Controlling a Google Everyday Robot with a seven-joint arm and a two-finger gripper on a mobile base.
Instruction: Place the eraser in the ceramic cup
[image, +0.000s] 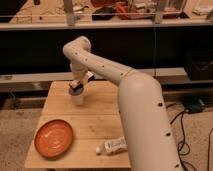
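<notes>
The ceramic cup is small, white and round, and stands on the far left part of the wooden table. My gripper hangs straight over the cup, just above its rim, and hides part of the cup's opening. A small dark patch shows at the gripper's tip, right over the cup. I cannot tell whether this is the eraser. No eraser shows anywhere else on the table.
An orange plate lies at the front left of the table. A white plastic bottle lies on its side near the front edge, close to my arm. Metal shelving runs behind the table.
</notes>
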